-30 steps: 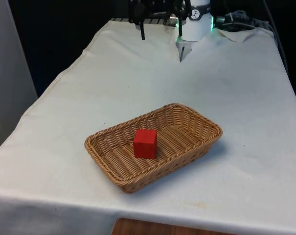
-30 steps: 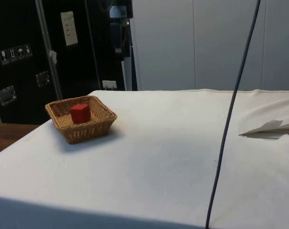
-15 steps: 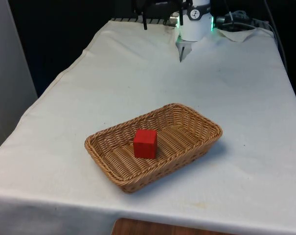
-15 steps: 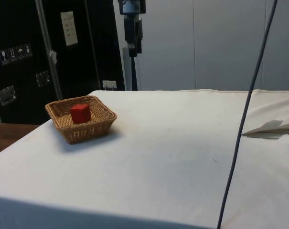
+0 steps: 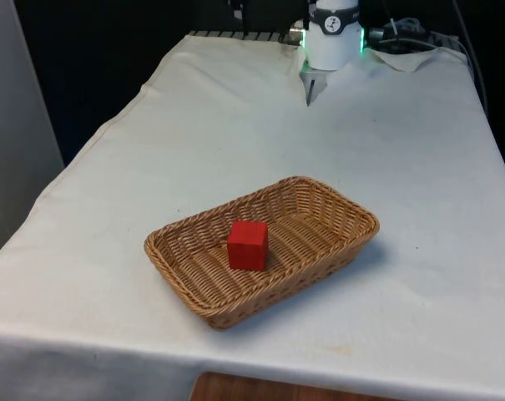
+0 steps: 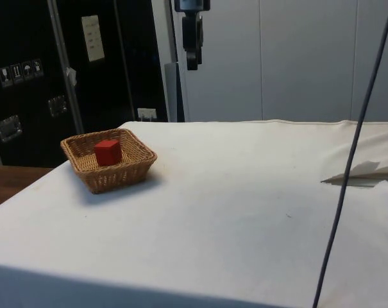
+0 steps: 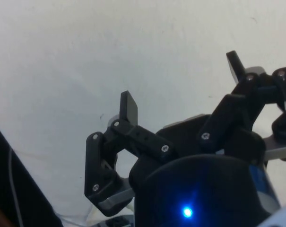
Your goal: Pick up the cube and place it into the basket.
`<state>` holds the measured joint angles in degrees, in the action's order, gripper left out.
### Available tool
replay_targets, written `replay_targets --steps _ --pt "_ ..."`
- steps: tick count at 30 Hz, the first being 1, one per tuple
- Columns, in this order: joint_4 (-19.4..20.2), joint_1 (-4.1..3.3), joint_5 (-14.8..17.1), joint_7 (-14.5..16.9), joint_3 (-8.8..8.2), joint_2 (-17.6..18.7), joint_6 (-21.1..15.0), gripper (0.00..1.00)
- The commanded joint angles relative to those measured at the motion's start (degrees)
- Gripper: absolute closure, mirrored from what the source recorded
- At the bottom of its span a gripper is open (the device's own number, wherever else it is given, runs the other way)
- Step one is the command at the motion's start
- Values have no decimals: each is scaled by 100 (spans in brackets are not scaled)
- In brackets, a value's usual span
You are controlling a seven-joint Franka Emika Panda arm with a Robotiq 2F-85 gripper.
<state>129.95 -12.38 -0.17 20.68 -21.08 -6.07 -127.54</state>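
A red cube (image 5: pixel 248 245) rests inside the brown wicker basket (image 5: pixel 350 209), towards its end on the front view's left. From the side, the cube (image 6: pixel 108 153) sits low between the basket's walls (image 6: pixel 120 176). My gripper (image 6: pixel 192 63) hangs high above the table, well off from the basket and nearer the table's middle. In the wrist view the gripper (image 7: pixel 183 85) is open, with nothing between its black fingers (image 7: pixel 129 107) and white cloth below.
The robot's white base (image 5: pixel 331 46) stands at the table's far end, with a creased fold of cloth (image 5: pixel 315 85) before it. A dark cable (image 6: pixel 347 173) hangs across the side view. The basket lies close to the table's near edge (image 5: pixel 319 380).
The gripper has risen and drawn away from the basket towards the robot's end of the table. The cube and basket have stayed put.
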Motion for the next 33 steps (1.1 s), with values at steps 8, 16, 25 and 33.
replay_targets --steps 8,16,25,33 --pt "447 34 -481 -246 23 -458 -183 0" --pt "659 34 -619 -338 46 -676 -160 0" --pt "854 52 -630 -533 46 -877 -63 0" --pt "888 52 -602 -762 34 -917 0 0"
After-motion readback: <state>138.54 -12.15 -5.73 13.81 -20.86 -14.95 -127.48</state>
